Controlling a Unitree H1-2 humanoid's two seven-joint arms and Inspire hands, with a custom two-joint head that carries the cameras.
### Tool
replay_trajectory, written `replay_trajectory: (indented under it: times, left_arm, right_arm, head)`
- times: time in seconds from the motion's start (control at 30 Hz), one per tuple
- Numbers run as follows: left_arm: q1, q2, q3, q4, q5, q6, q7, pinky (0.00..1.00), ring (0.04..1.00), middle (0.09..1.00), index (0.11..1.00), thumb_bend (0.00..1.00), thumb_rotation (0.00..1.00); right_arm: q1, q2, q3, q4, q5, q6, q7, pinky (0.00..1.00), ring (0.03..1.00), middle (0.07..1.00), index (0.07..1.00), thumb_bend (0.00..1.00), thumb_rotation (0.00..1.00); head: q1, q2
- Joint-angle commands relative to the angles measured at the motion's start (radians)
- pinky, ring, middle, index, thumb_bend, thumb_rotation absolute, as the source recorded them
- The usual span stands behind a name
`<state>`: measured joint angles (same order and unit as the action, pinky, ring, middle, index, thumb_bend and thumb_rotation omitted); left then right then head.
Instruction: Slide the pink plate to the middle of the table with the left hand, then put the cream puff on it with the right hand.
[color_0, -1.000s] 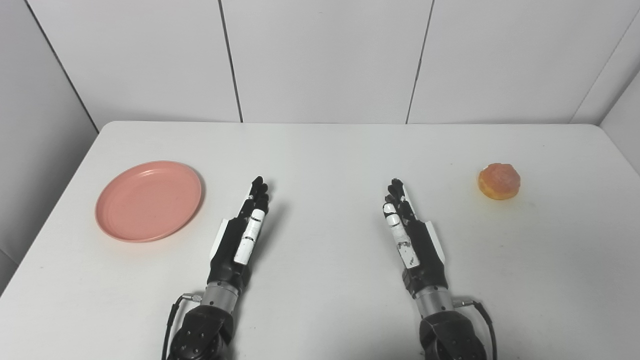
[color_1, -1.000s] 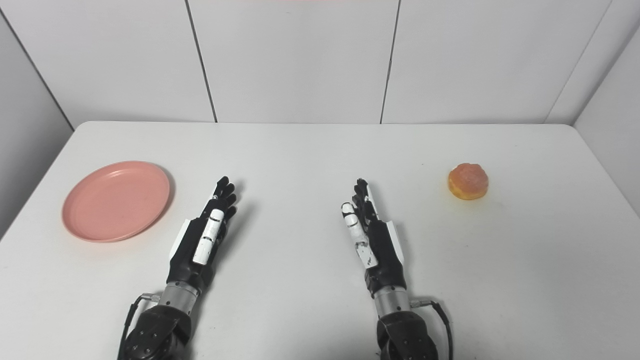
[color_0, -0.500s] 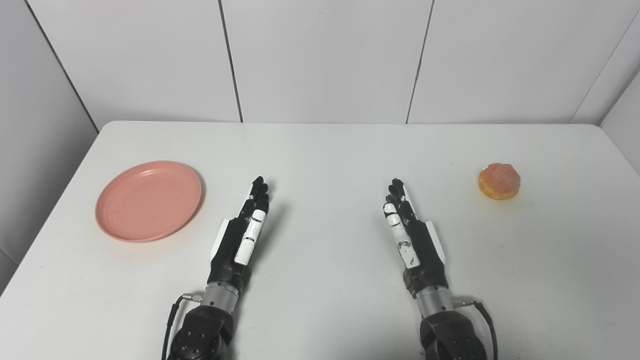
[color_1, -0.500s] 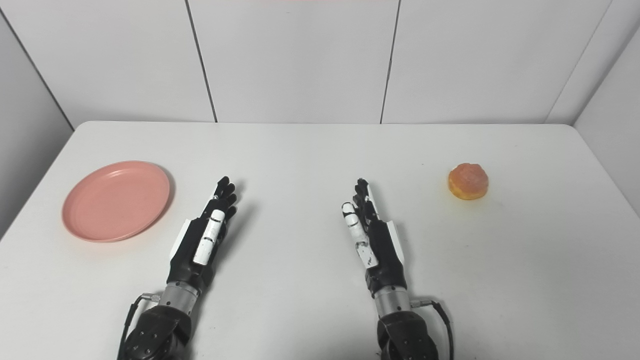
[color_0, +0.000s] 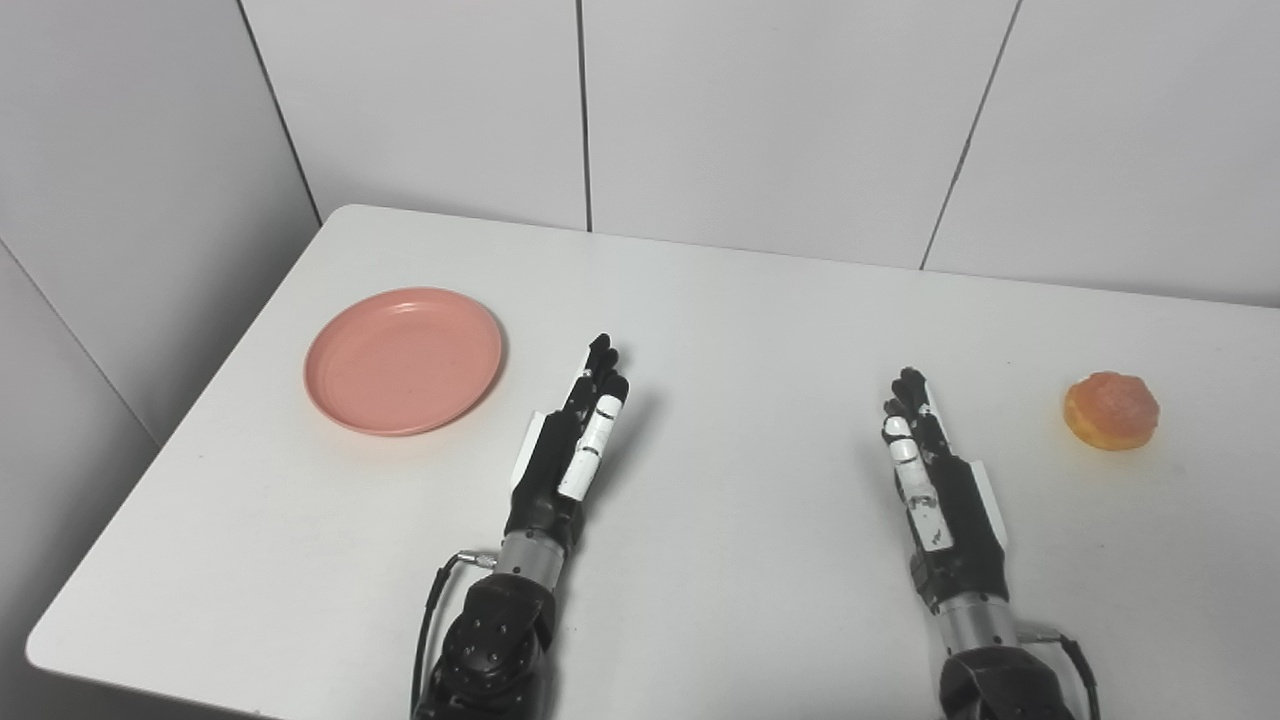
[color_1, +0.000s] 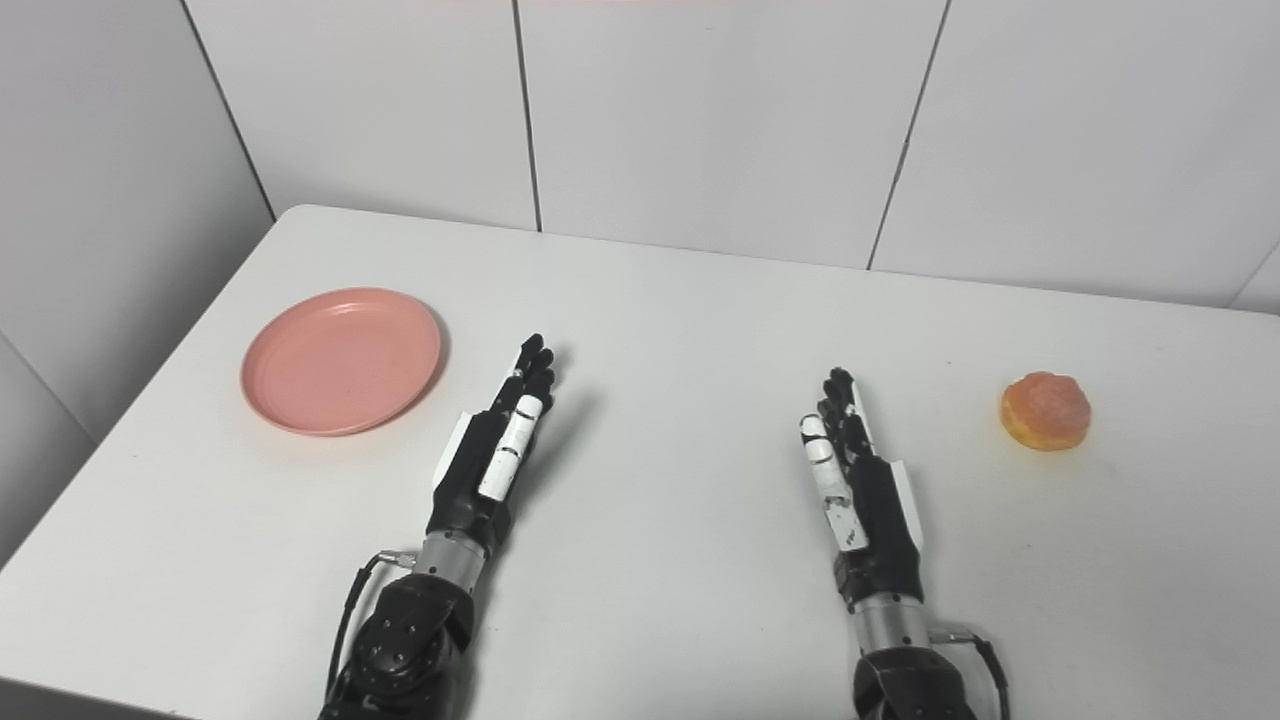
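On the white surface (color_0: 720, 300) the pink plate (color_0: 403, 360) lies near the far-left corner, just left of and beyond the left hand (color_0: 570, 450), which rests released, while the equally empty right hand (color_0: 935, 480) points beside the cream puff (color_0: 1111, 410).

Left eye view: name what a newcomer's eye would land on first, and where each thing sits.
The pink plate stands out first, lying on the white table toward its left edge. Next comes the cream puff, alone far to the right. Between them, the left hand and right hand stretch forward over the tabletop, fingers straight, holding nothing.
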<state>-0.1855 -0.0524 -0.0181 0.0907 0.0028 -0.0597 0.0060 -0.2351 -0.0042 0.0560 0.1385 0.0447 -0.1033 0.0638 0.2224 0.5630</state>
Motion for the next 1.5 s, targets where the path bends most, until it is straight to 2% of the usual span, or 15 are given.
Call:
replay_trajectory:
  times: [0.0, 0.27, 0.4, 0.47, 0.53, 0.63, 0.8, 0.97, 1.1, 1.2, 1.3, 1.47]
  left_arm:
    - [-0.048, 0.009, 0.013, 0.009, 0.004, -0.047, 0.012, 1.00, 1.000, 1.000, 1.000, 0.60, 0.97]
    - [-0.109, 0.050, 0.077, -0.066, -0.040, -0.033, 0.008, 1.00, 0.999, 0.999, 1.000, 0.62, 1.00]
    - [-0.129, 0.055, 0.119, -0.102, -0.074, -0.005, 0.017, 1.00, 0.992, 0.994, 0.997, 0.70, 1.00]
    - [-0.144, 0.065, 0.147, -0.110, -0.071, 0.000, 0.042, 0.99, 0.977, 0.980, 0.977, 0.72, 1.00]
    - [-0.155, 0.081, 0.171, -0.124, -0.075, 0.007, 0.050, 1.00, 0.976, 0.977, 0.972, 0.73, 1.00]
    - [-0.171, 0.121, 0.205, -0.104, -0.069, -0.025, 0.059, 0.99, 0.965, 0.966, 0.964, 0.75, 1.00]
    - [-0.185, 0.176, 0.254, -0.075, -0.086, -0.018, 0.064, 1.00, 0.961, 0.945, 0.944, 0.79, 1.00]
    - [-0.207, 0.206, 0.306, 0.006, -0.100, -0.081, 0.099, 0.93, 0.902, 0.884, 0.879, 0.77, 1.00]
    - [-0.220, 0.224, 0.335, 0.058, -0.094, -0.106, 0.128, 0.88, 0.829, 0.819, 0.814, 0.76, 1.00]
    - [-0.221, 0.243, 0.346, 0.086, -0.097, -0.112, 0.131, 0.88, 0.825, 0.815, 0.812, 0.80, 1.00]
    - [-0.222, 0.262, 0.365, 0.113, -0.113, -0.124, 0.132, 0.93, 0.844, 0.820, 0.812, 0.83, 1.00]
    - [-0.238, 0.282, 0.401, 0.171, -0.128, -0.172, 0.158, 0.84, 0.795, 0.768, 0.751, 0.80, 1.00]
  right_arm:
    - [0.022, -0.011, -0.007, 0.043, 0.009, -0.061, 0.016, 1.00, 1.000, 0.995, 1.000, 0.62, 0.82]
    - [0.020, -0.014, -0.006, 0.050, 0.006, -0.071, 0.022, 1.00, 0.999, 0.996, 1.000, 0.60, 0.85]
    - [0.019, -0.009, -0.010, 0.053, 0.020, -0.071, 0.025, 1.00, 0.999, 0.996, 1.000, 0.59, 0.82]
    - [0.020, -0.009, -0.008, 0.047, 0.016, -0.062, 0.023, 1.00, 1.000, 0.995, 1.000, 0.59, 0.83]
    - [0.018, -0.012, -0.005, 0.050, 0.004, -0.063, 0.020, 1.00, 1.000, 0.995, 1.000, 0.59, 0.84]
    - [0.016, -0.020, -0.001, 0.057, -0.010, -0.075, 0.021, 1.00, 1.000, 0.998, 1.000, 0.60, 0.86]
    - [0.016, -0.018, -0.004, 0.063, 0.000, -0.092, 0.029, 1.00, 1.000, 0.992, 0.997, 0.60, 0.85]
    - [0.015, -0.021, -0.004, 0.069, -0.003, -0.096, 0.031, 1.00, 1.000, 0.994, 0.998, 0.61, 0.85]
    - [0.016, -0.017, -0.005, 0.070, -0.006, -0.104, 0.027, 1.00, 0.996, 0.986, 0.992, 0.60, 0.84]
    - [0.016, -0.015, -0.007, 0.076, -0.005, -0.110, 0.026, 1.00, 0.991, 0.981, 0.988, 0.61, 0.84]
    - [0.015, -0.016, -0.006, 0.076, -0.002, -0.109, 0.030, 1.00, 0.990, 0.979, 0.988, 0.62, 0.84]
    - [0.016, -0.013, -0.004, 0.071, -0.005, -0.108, 0.029, 1.00, 0.988, 0.978, 0.986, 0.61, 0.84]
  head:
    - [0.002, -0.002]
    - [0.003, -0.007]
    - [0.001, -0.010]
    - [0.000, -0.011]
    - [0.001, -0.011]
    - [0.002, -0.012]
    - [0.001, -0.015]
    - [0.000, -0.019]
    - [0.001, -0.019]
    - [0.001, -0.019]
    - [0.001, -0.019]
    - [-0.002, -0.021]
